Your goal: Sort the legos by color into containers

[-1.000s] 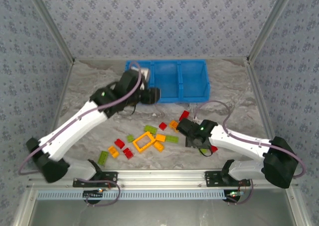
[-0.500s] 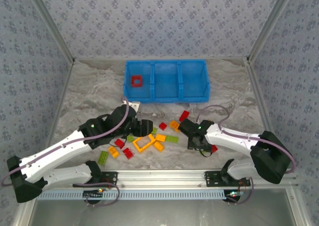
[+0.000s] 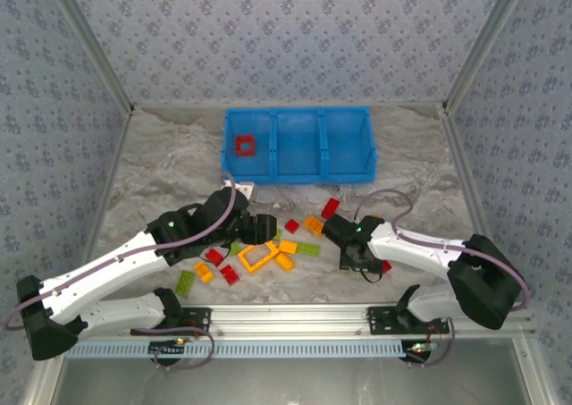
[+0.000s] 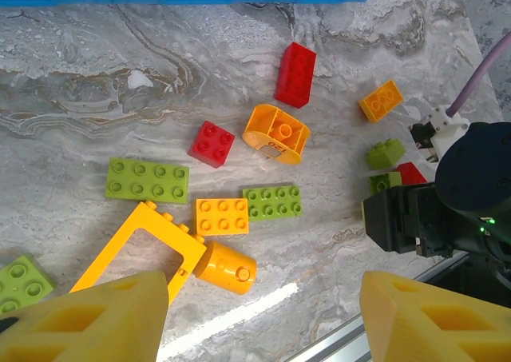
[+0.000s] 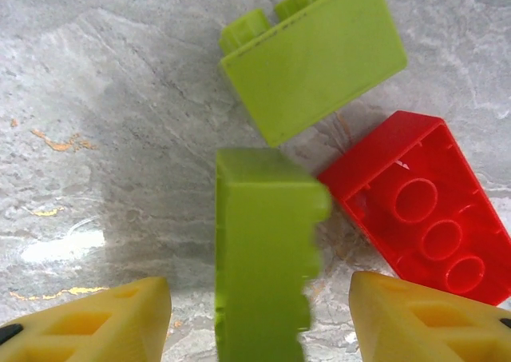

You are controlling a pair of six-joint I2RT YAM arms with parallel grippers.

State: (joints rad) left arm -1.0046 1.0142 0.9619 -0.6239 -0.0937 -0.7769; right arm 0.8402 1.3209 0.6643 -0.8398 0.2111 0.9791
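Nearest the front edge of the marble table (image 3: 161, 172), the right gripper (image 5: 255, 318) is seen open and low over the surface. A lime green brick (image 5: 263, 242) stands on edge between its yellow fingertips (image 5: 88, 322). A gap is left on either side, so nothing is gripped. At 12 o'clock from that brick a second green brick (image 5: 315, 58) is seen lying on its side, and at 3 o'clock an upturned red brick (image 5: 415, 210) is found just beside it, hollow side up. At 9 o'clock from the right gripper, the left gripper (image 4: 259, 322) is seen part open and empty above the loose pile. Under it an orange frame (image 4: 136, 250) is laid flat, with an orange cylinder (image 4: 227, 268) against its corner. At 12 o'clock from the cylinder an orange flat brick (image 4: 222, 216) is flanked by a long green plate (image 4: 148, 180) at 10 o'clock and a shorter green plate (image 4: 273, 202) at 3 o'clock. Farther on, a small red square (image 4: 211, 144), an orange round piece (image 4: 275, 133) and a long red block (image 4: 295, 74) are scattered. Farthest, at 12 o'clock, the blue tray (image 3: 299, 113) is set, and a red frame (image 3: 244, 144) lies in its left compartment.
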